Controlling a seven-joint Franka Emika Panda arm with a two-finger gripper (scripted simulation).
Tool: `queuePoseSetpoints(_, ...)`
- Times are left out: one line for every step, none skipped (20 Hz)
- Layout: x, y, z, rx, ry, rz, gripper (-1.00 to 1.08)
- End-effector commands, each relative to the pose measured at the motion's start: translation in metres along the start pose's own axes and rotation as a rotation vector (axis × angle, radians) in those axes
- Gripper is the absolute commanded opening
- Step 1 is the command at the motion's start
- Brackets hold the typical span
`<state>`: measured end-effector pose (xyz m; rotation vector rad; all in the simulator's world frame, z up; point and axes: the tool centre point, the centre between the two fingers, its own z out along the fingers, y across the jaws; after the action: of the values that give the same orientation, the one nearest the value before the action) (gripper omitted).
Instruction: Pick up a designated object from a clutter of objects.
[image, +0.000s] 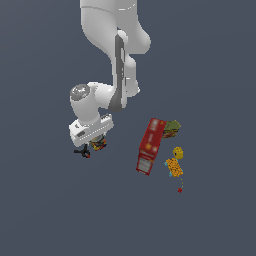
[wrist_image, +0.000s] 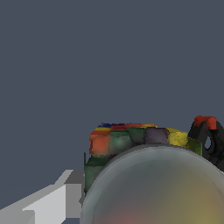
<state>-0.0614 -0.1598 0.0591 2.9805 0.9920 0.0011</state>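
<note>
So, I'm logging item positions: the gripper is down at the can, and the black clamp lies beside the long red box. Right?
Not quite. In the exterior view the black clamp lies beside the can under the gripper, well apart from the long red box.

The small can (wrist_image: 144, 175) stands upright, its greyish round top facing the wrist camera, its label a patchwork of red, orange, yellow, green and dark. In the exterior view the small can (image: 99, 144) shows only partly, well apart from the long red box (image: 150, 146), green-brown box (image: 171, 129) and yellow-orange pieces (image: 175, 162); the tiny black clamp (image: 82, 152) lies just beside it.
</note>
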Motion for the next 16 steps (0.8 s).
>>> queuePoseSetpoints(0.0,0.0,0.001,0.001,0.0,-0.001,-1.0)
queuePoseSetpoints(0.0,0.0,0.001,0.001,0.0,-0.001,-1.0)
queuePoseSetpoints(0.0,0.0,0.001,0.001,0.0,-0.001,-1.0)
queuePoseSetpoints(0.0,0.0,0.001,0.001,0.0,-0.001,-1.0)
queuePoseSetpoints(0.0,0.0,0.001,0.001,0.0,-0.001,-1.0)
queuePoseSetpoints(0.0,0.0,0.001,0.001,0.0,-0.001,-1.0)
queuePoseSetpoints(0.0,0.0,0.001,0.001,0.0,-0.001,-1.0)
queuePoseSetpoints(0.0,0.0,0.001,0.001,0.0,-0.001,-1.0)
queuePoseSetpoints(0.0,0.0,0.0,-0.001,0.0,0.0,-1.0)
queuePoseSetpoints(0.0,0.0,0.0,-0.001,0.0,0.0,-1.0)
queuePoseSetpoints(0.0,0.0,-0.001,-0.001,0.0,0.0,-1.0)
queuePoseSetpoints(0.0,0.001,-0.002,-0.001,0.0,0.0,-1.0)
queuePoseSetpoints(-0.001,0.001,-0.004,-0.001,0.0,0.0,-1.0)
queuePoseSetpoints(-0.001,0.001,-0.006,-0.001,0.0,0.0,-1.0)
queuePoseSetpoints(-0.001,0.001,-0.009,-0.001,0.0,0.0,-1.0)
queuePoseSetpoints(-0.002,0.002,-0.012,-0.001,0.0,0.0,-1.0)
